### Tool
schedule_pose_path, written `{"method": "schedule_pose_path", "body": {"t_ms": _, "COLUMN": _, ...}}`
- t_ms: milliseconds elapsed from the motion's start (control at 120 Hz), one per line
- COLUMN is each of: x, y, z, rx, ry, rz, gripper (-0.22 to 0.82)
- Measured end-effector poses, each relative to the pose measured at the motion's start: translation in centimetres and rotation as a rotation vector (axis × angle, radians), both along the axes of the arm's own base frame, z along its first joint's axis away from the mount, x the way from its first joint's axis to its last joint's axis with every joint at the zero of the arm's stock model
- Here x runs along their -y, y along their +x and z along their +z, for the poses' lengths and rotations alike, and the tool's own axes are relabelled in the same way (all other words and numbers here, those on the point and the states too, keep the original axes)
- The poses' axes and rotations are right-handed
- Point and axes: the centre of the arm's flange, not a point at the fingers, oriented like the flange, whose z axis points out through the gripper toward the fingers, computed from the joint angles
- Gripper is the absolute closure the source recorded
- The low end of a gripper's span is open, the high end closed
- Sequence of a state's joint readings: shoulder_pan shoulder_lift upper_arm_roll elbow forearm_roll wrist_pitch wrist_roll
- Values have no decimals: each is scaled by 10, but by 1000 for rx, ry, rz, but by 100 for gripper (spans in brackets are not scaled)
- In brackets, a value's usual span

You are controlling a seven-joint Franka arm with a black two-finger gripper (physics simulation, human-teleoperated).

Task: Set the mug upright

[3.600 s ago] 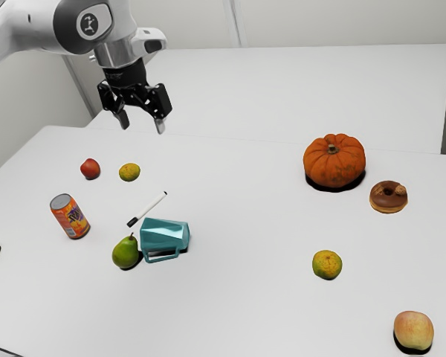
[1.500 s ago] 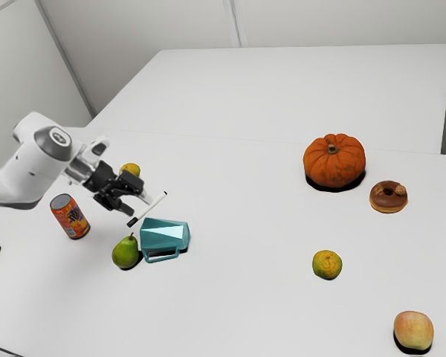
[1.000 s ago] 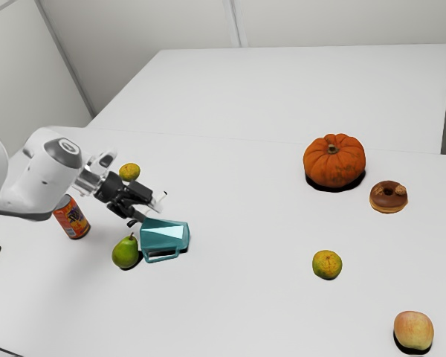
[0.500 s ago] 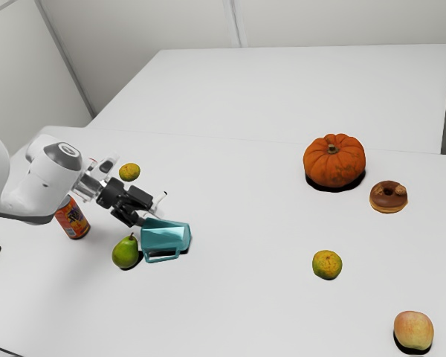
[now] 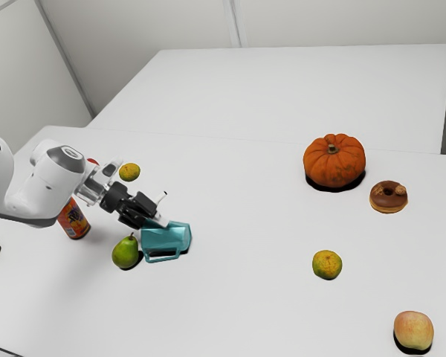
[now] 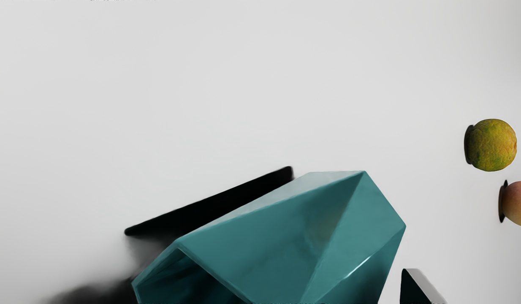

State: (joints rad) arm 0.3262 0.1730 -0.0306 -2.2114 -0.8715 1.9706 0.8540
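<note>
Teal mug [image 5: 165,236] lying on its side on a white table [image 5: 245,297], not upright, its mouth toward the exterior view's left and its handle [image 5: 162,255] toward the camera, probably bracing it against rolling; a green pear [image 5: 125,252] sits just beside the mouth end. The black gripper [image 5: 152,224] reaches down over that end with its fingers [image 6: 419,291] set wide, a strip of table showing between one fingertip and the mug; the placing looks meant to straddle the body, so that closing and turning could bring the mouth up without knocking the pear.
</note>
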Motion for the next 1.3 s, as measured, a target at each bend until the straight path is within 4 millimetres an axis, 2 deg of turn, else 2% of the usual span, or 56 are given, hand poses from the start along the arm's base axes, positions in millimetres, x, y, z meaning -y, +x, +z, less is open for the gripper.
{"method": "schedule_pose_path", "body": {"t_ms": 250, "x": 2, "y": 0, "z": 3, "rx": 3, "ry": -2, "rz": -7, "gripper": 64}}
{"method": "schedule_pose_path", "body": {"t_ms": 483, "x": 4, "y": 1, "z": 15, "rx": 24, "ry": 11, "rz": -11, "gripper": 74}}
{"method": "schedule_pose_path", "body": {"t_ms": 708, "x": 12, "y": 3, "z": 33, "rx": 54, "ry": 19, "rz": -27, "gripper": 78}}
{"method": "schedule_pose_path", "body": {"t_ms": 842, "x": 19, "y": 4, "z": 51, "rx": 87, "ry": 26, "rz": -39, "gripper": 78}}
{"method": "schedule_pose_path", "body": {"t_ms": 1108, "x": 47, "y": 7, "z": 92, "rx": 149, "ry": 49, "rz": -95, "gripper": 79}}
{"method": "schedule_pose_path", "body": {"t_ms": 1300, "x": 61, "y": 28, "z": 137, "rx": 185, "ry": 180, "rz": -192, "gripper": 79}}
